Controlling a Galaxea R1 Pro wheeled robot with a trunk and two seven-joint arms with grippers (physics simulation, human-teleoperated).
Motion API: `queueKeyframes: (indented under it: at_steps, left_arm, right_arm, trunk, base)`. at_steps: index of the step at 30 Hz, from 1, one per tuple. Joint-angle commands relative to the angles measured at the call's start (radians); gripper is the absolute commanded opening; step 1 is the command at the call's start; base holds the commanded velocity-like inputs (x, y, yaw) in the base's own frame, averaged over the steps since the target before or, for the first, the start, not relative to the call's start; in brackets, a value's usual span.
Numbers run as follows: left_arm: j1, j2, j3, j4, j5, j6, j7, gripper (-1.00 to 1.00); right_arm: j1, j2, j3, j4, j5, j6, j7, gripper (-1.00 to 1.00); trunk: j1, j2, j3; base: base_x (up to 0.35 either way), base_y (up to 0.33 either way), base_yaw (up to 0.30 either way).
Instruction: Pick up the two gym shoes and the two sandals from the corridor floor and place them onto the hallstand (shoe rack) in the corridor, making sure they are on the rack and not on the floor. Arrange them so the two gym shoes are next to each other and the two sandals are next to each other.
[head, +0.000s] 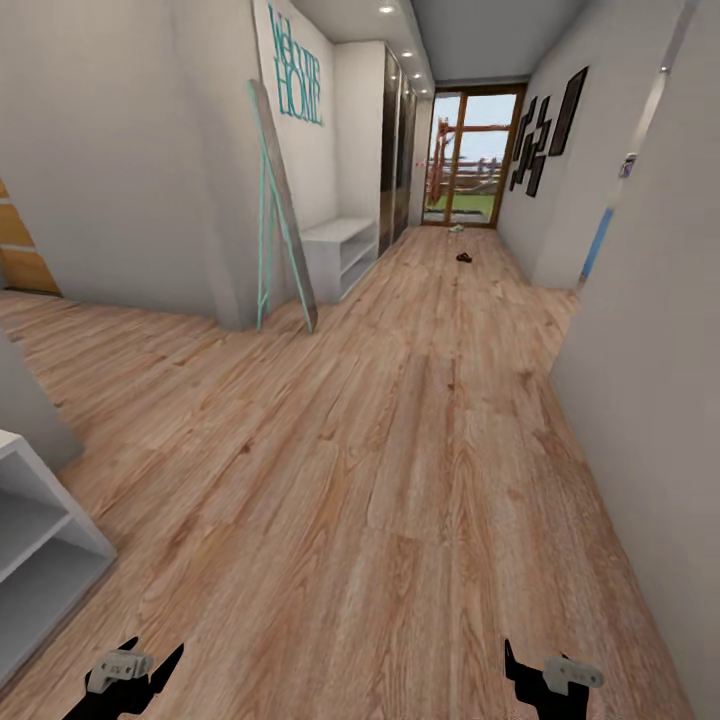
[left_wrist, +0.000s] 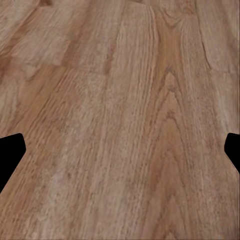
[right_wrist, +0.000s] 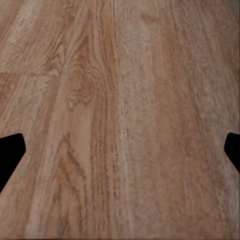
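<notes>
Along the bottom edge of the head view, low over the corridor floor (head: 400, 450): left gripper (head: 125, 672) at lower left, right gripper (head: 548, 675) at lower right, both dark with pale grey fittings, both empty. Seen from the left wrist view, fingertips (left_wrist: 11, 152) set wide apart at the frame's two side edges, bare wood-grain planks (left_wrist: 125, 125) between them; the same seen from the right wrist view, fingertips (right_wrist: 11, 152) spread to either side over bare planks (right_wrist: 120, 125).

Far up the corridor, just above frame centre: small dark brown shape (head: 464, 257) lying on the floor, likely a sandal, too small to be sure; further back, near the glazed door (head: 466, 160), pale shape (head: 455, 228) on the floor, possibly a gym shoe, also too small to tell. Both well apart from the grippers.

Against the left wall, left of centre in the upper half: hallstand (head: 340, 250), low, pale grey, open shelf slots showing, nothing made out on it. Just in front of it, leaning on the wall corner: tall mirror with teal frame (head: 283, 215). Above, on the wall: teal lettering (head: 296, 75). At the lower left edge: corner of a white open shelf unit (head: 35, 545). On the right wall, upper right: cluster of dark picture frames (head: 545, 130)
</notes>
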Motion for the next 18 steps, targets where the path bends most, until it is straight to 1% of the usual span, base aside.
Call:
queueKeyframes:
  at_steps: [1,14,18]
  left_arm:
    - [0.0,0.0,0.002,0.001,0.008,0.002,-0.009,1.0]
    - [0.0,0.0,0.002,0.001,0.009,0.002,-0.009,1.0]
    - [0.0,0.0,0.002,0.001,0.01,0.002,-0.009,1.0]
  right_arm:
    - [-0.001,0.0,0.008,0.0,-0.002,-0.001,-0.007,1.0]
    - [-0.001,0.0,0.008,0.0,-0.002,-0.001,-0.007,1.0]
    - [-0.001,0.0,0.008,0.0,-0.002,-0.001,-0.007,1.0]
  trunk:
    - [0.0,0.0,-0.001]
    - [0.0,0.0,-0.001]
    - [0.0,0.0,-0.001]
  base:
    - [0.0,0.0,-0.3]
    - [0.002,0.0,-0.3]
    - [0.142,0.0,-0.3]
